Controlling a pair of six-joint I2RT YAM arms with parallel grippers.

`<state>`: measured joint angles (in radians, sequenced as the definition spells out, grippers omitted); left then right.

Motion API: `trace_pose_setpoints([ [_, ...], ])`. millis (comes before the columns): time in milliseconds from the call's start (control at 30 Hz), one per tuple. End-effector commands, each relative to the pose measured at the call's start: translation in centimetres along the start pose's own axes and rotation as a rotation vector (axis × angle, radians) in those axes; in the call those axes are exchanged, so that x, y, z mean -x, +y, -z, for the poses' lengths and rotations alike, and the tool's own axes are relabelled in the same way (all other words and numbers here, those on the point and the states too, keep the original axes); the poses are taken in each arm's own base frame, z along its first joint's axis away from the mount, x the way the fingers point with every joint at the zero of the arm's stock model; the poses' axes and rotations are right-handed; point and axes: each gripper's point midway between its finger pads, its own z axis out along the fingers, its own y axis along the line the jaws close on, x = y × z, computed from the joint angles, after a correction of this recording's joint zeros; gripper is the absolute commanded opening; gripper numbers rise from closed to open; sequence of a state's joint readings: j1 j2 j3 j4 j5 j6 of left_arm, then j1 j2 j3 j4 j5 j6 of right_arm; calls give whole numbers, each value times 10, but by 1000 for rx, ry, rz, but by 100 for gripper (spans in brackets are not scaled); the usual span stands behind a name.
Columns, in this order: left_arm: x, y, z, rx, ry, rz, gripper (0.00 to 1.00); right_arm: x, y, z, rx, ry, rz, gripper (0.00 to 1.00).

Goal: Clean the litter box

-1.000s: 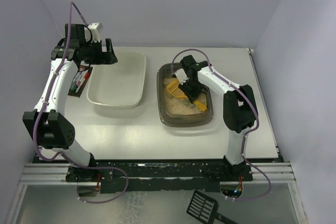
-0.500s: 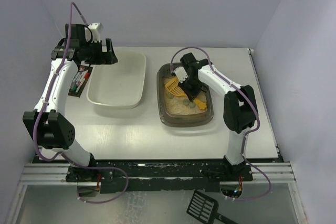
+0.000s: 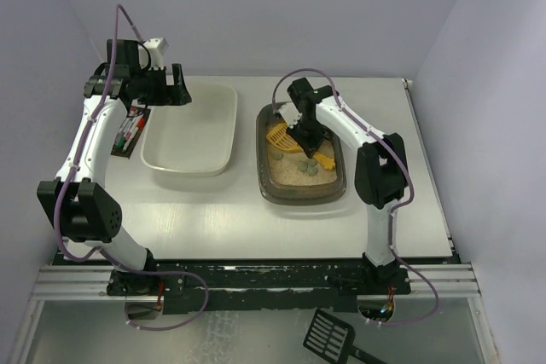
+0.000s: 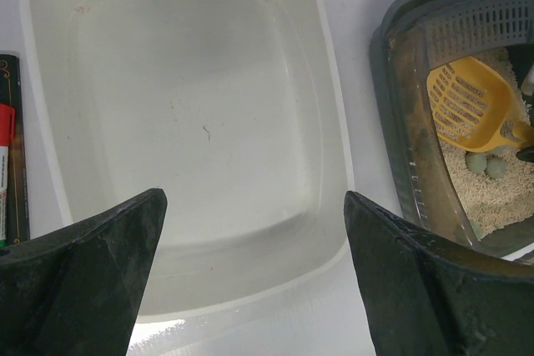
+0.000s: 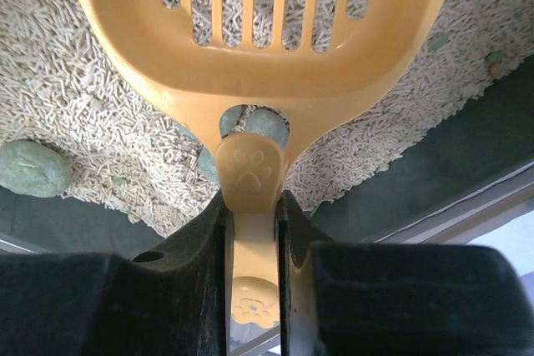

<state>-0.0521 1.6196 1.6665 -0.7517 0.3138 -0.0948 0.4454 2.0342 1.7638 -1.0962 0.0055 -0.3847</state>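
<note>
The litter box (image 3: 263, 178) is a dark brown tray right of centre, holding beige litter (image 5: 75, 106) and grey-green lumps (image 3: 304, 166). My right gripper (image 3: 301, 137) hangs over its far half, shut on the handle of a yellow slotted scoop (image 3: 280, 135). In the right wrist view the scoop (image 5: 250, 22) sits just above the litter, with lumps (image 5: 33, 168) to its left and under its neck, and the right gripper (image 5: 252, 206) clamps the handle. My left gripper (image 3: 175, 91) stands open and empty above the white tub (image 3: 192, 130). The left gripper (image 4: 254, 198) looks down into the tub (image 4: 192, 122).
A pack of markers (image 3: 130, 132) lies left of the tub. A black scoop (image 3: 328, 334) lies below the table's near edge. The litter box rim (image 4: 400, 122) sits close beside the tub. Walls close in at the back and on both sides.
My right gripper has carried the yellow scoop toward the far end of the litter box, uncovering the lumps in the middle. The left arm has not moved.
</note>
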Motion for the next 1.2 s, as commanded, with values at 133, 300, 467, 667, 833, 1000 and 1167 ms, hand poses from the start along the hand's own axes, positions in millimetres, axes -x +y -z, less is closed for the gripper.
trace_pose_setpoints([
  [133, 4, -3, 3, 0, -18, -21, 99, -16, -2, 7, 1, 122, 48, 0],
  [300, 4, -4, 4, -2, -19, -22, 99, -11, -7, 13, 3, 146, 79, 0],
  [467, 4, -6, 8, -6, -28, -28, 99, -8, -9, 14, 14, 173, 102, 0],
  [667, 4, -7, 9, -10, -33, -24, 99, -6, -10, 12, -22, 199, 144, 0],
  [833, 4, -9, 10, -20, -37, -22, 99, -3, -11, 16, -51, 199, 155, 0],
  [1000, 4, -10, 10, -29, -36, -20, 99, 5, -5, 34, -84, 159, 168, 0],
  [1167, 8, -11, 7, -22, -42, 30, 99, 4, -6, 49, -134, 149, 175, 0],
])
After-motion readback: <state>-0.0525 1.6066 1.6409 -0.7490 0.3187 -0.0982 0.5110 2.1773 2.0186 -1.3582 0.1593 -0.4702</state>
